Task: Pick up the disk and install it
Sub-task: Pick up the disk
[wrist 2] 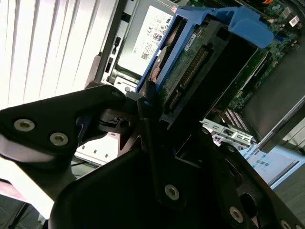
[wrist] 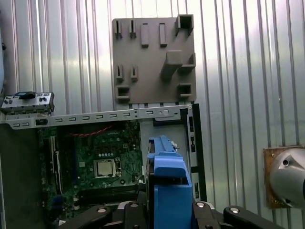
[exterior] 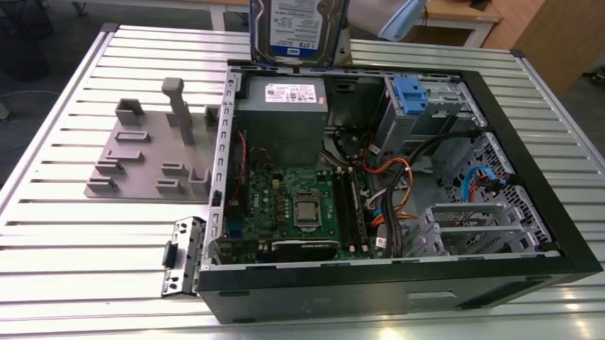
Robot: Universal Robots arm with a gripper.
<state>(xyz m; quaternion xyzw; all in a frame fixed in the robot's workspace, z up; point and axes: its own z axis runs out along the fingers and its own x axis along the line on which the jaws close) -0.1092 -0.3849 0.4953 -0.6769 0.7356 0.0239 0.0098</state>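
The end effector (wrist 2: 159, 119) is closed on the flat silver hard disk in its bright blue plastic bracket (exterior: 297, 32), gripping one end of it in both wrist views. The disk (wrist: 169, 188) hangs upright, its white-and-blue label facing the exterior view. It sits above the open black computer case (exterior: 378, 290), over the case edge next to the grey boxy power supply (exterior: 280, 120). Inside the case lie the green motherboard (exterior: 293, 205) and the grey metal drive cage (exterior: 421, 113). Beside the case, a grey plastic fixture plate (exterior: 142, 166) rests on the ribbed aluminium bench (exterior: 57, 248).
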